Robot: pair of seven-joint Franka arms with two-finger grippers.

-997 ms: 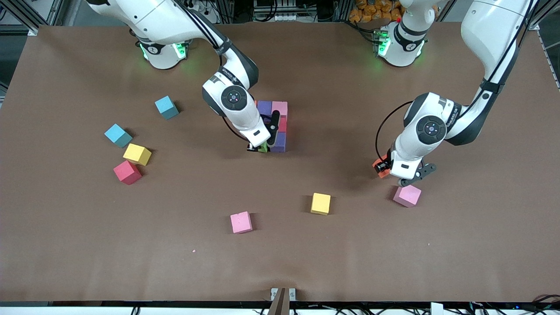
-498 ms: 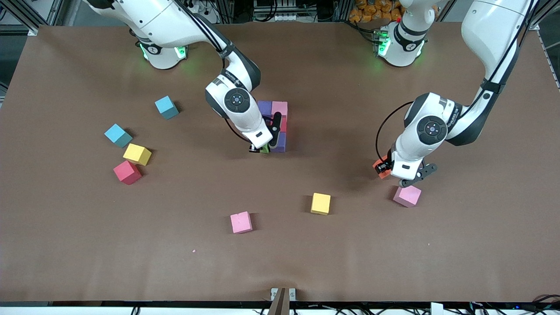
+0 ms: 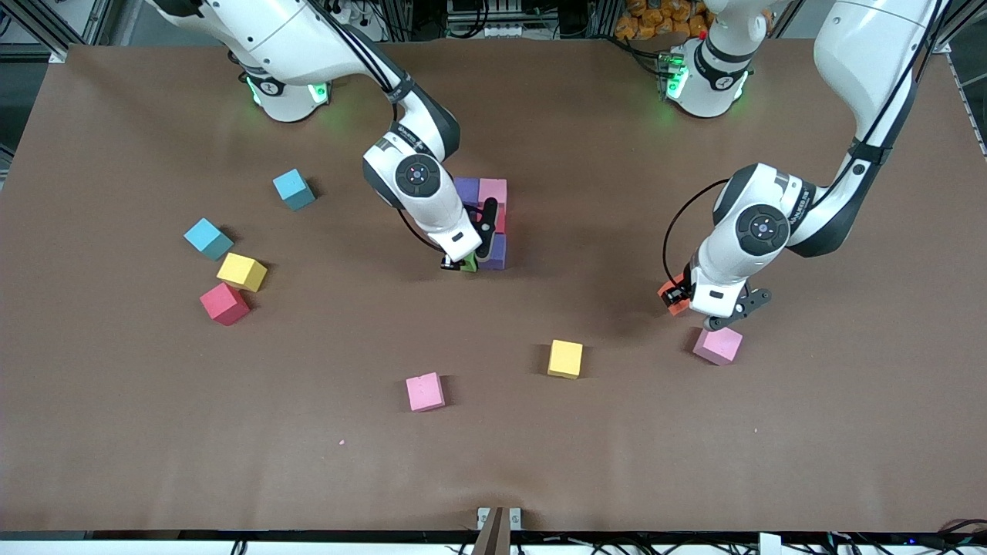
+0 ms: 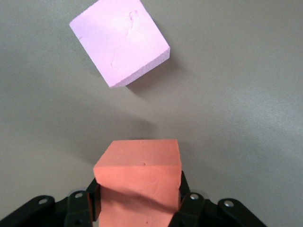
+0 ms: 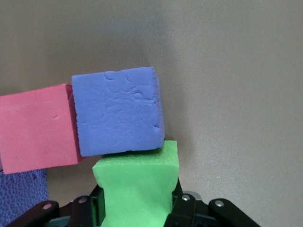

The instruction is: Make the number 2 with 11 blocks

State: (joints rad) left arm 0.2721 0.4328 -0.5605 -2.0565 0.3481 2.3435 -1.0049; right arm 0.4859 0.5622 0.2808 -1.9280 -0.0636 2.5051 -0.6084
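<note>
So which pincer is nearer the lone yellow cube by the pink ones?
Left pincer, holding an orange cube beside that yellow cube; right pincer sits at the digit, gripping the green cube.

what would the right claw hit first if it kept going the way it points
Likely the table. The right claw, shut on the green block, points down at it beside the purple block. The green block already looks pressed against the purple one, though how high it hangs is unclear.

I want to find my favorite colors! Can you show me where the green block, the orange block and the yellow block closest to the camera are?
green block [image 5: 137,189]: right wrist view, its top face, squeezed in the right gripper.
orange block [image 4: 139,182]: left wrist view, its top face, in the left gripper.
yellow block [image 3: 565,358]: front view, its top face.
</note>
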